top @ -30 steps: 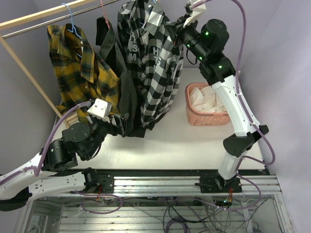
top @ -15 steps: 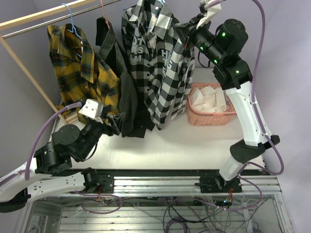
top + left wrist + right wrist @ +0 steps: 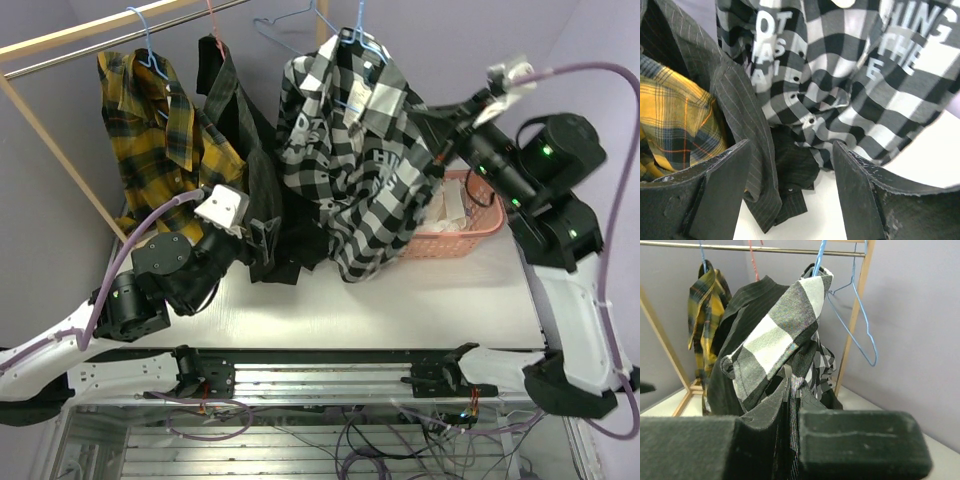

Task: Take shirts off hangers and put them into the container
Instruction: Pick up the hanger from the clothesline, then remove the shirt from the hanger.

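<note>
Top: right tool (image 3: 437, 122) clamped on checked shirt (image 3: 350, 170), which hangs beside the pink container (image 3: 478, 226); white shirt (image 3: 445, 205) inside. Left tool (image 3: 258, 238) near pinstriped shirt (image 3: 262, 200). Left wrist: jaws apart, holding nothing. Right wrist: checked shirt on blue hanger (image 3: 817, 260).

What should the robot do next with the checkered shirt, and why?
Probably the left gripper should take the blue hanger and draw it out of the black-and-white checked shirt. The right gripper is shut on the fabric, the collar hangs on the hanger, and the pink basket sits beside the shirt.
</note>
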### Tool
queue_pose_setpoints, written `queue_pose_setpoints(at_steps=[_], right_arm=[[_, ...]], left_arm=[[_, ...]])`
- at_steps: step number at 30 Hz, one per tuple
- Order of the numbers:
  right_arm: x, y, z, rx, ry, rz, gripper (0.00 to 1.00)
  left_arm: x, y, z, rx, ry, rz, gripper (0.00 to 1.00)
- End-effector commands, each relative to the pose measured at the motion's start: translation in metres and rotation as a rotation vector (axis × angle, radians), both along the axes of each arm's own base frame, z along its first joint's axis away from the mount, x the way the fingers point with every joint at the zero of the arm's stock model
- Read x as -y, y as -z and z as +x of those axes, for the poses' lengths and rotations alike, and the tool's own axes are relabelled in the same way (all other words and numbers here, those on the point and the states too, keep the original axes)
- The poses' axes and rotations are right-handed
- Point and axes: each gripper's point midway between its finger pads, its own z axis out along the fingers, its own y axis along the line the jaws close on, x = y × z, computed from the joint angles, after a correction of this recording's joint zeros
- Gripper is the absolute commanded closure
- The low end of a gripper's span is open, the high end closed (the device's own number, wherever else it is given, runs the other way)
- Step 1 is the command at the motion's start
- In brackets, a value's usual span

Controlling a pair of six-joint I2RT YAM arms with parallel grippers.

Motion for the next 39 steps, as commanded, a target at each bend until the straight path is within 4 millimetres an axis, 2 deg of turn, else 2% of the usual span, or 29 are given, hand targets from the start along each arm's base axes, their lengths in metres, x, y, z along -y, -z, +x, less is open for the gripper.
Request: queue_pose_setpoints(at_steps=[1, 7, 12, 16, 19, 21, 23, 26, 30, 33, 36, 39], right_arm=[[0.027, -0.010, -0.038, 0.044, 0.024, 0.051, 1.00], [0.049, 0.007, -0.080, 0.029, 0.019, 0.038, 1.00], [0.038, 0.020, -0.118, 0.004, -0.140, 0.031, 1.00], [0.027, 0.027, -0.147, -0.027, -0.280, 0.018, 1.00], [0.024, 0.025, -0.167, -0.028, -0.355, 0.020, 1.00], [0.029, 0.022, -0.171, -0.028, -0.345, 0.027, 1.00], [0.034, 0.023, -0.169, -0.039, -0.310, 0.024, 1.00], [0.040, 0.031, -0.156, -0.069, -0.235, 0.024, 1.00], [0.042, 0.052, -0.129, -0.123, -0.138, 0.008, 1.00], [0.041, 0.067, -0.109, -0.139, -0.086, -0.020, 1.00], [0.035, 0.073, -0.093, -0.138, -0.067, -0.051, 1.00], [0.028, 0.079, -0.075, -0.134, -0.053, -0.077, 1.00]], left_arm=[[0.001, -0.038, -0.001, 0.079, 0.027, -0.056, 0.24], [0.013, -0.070, 0.004, 0.141, 0.042, 0.001, 0.23], [0.032, -0.098, 0.008, 0.224, 0.072, 0.039, 0.21], [0.052, -0.103, 0.007, 0.294, 0.148, 0.120, 0.17], [0.057, -0.103, 0.011, 0.322, 0.146, 0.176, 0.12], [0.063, -0.101, 0.018, 0.321, 0.129, 0.217, 0.11], [0.071, -0.109, 0.024, 0.322, 0.142, 0.224, 0.11], [0.093, -0.121, 0.032, 0.319, 0.208, 0.202, 0.12], [0.123, -0.143, 0.040, 0.325, 0.303, 0.116, 0.13], [0.132, -0.157, 0.052, 0.324, 0.334, 0.064, 0.13], [0.119, -0.161, 0.074, 0.307, 0.313, 0.036, 0.13], [0.075, -0.154, 0.108, 0.261, 0.229, 0.020, 0.13]])
